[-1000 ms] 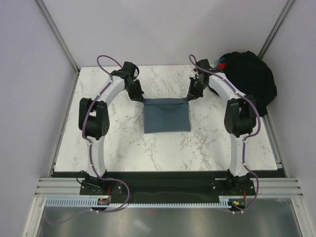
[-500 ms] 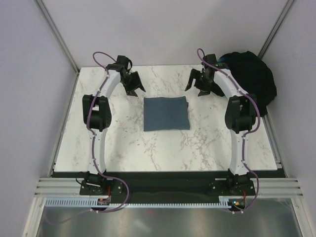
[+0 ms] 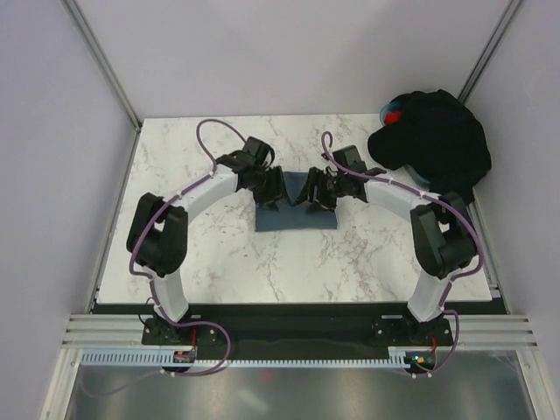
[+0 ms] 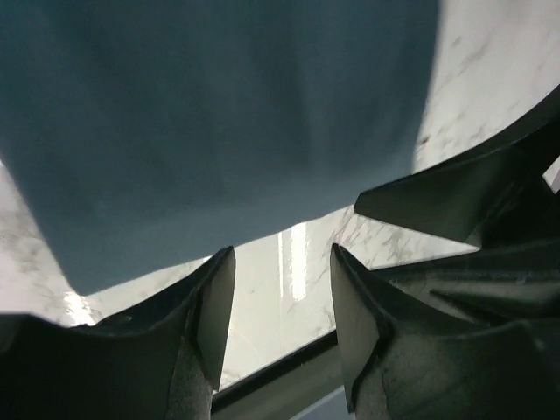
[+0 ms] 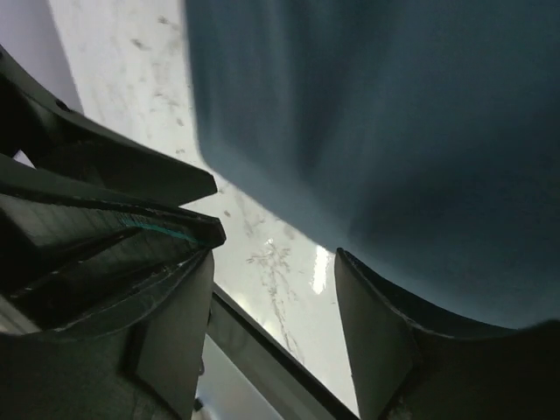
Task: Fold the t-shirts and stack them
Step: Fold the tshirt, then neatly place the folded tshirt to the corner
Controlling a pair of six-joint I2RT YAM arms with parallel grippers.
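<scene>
A slate blue-grey t-shirt lies folded into a rectangle in the middle of the marble table. Both arms reach inward over its far half. My left gripper hangs over the far left part and my right gripper over the far right part, facing each other. In the left wrist view the left gripper is open with bare marble between its fingers, and the blue cloth lies just beyond the tips. The right gripper is likewise open and empty beside the cloth. A heap of black t-shirts sits at the back right.
A red and blue item shows at the heap's left edge. Grey walls stand close on the left, far and right sides. The table's near rim runs behind both sets of fingers in the wrist views. Purple cables loop over each arm.
Both grippers let go of the blue-grey shirt's far corners and opened, pulled back toward the far edge, then swung inward over the folded shirt.
</scene>
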